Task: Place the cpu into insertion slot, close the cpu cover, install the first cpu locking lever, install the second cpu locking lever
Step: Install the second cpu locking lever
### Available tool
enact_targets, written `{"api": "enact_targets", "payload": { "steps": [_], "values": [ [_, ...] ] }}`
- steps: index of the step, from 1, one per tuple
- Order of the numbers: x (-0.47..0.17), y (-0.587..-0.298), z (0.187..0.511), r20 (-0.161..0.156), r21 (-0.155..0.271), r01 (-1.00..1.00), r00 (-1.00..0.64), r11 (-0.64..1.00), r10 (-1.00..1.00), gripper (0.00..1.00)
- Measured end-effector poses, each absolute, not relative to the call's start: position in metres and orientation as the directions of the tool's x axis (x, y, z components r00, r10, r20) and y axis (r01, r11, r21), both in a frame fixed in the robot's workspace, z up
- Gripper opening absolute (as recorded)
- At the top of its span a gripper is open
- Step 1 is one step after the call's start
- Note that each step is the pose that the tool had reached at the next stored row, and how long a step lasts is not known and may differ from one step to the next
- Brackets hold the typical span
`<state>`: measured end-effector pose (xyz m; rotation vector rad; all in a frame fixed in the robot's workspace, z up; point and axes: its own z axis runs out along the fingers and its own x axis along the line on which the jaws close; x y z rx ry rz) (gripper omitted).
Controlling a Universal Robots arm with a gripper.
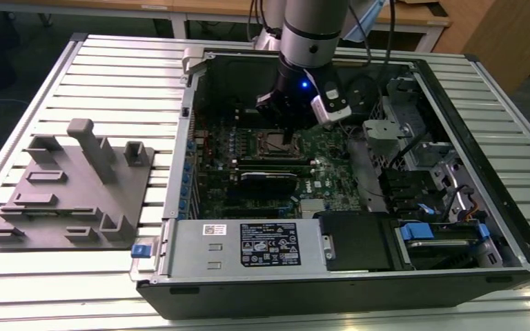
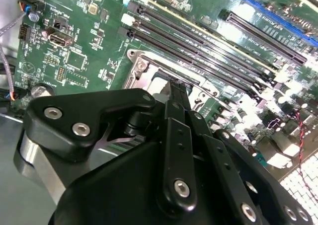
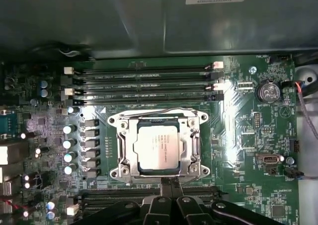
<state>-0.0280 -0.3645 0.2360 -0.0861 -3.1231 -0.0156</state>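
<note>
Hovering my black pincer, seemingly closed and empty, at six o'clock of the silver-grey square cpu, which is sitting seated under the silvery metal cpu cover, for lever work.

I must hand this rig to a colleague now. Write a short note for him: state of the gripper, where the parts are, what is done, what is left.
Gripper: inside the open computer case, fingers together at the edge of the insertion slot, holding nothing visible.
Cpu: lies flat in the slot, silver top up, in the first wrist view.
Cpu cover: the metal frame appears down around the chip.
Locking levers: a wire lever runs along the side by the memory slots; whether either is latched cannot be told.
Done: cpu placed, cover apparently closed.
Left: check and finish both levers.
</note>
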Motion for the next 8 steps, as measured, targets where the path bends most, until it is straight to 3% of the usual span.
{"api": "enact_targets", "payload": {
  "steps": [4, 8],
  "values": [
    [-0.028, -0.370, 0.236, 0.024, 0.054, 0.055, -0.998, 0.997, 0.054, 0.10],
    [-0.028, -0.381, 0.236, 0.030, 0.059, 0.056, -0.998, 0.997, 0.054, 0.10]
  ]
}}
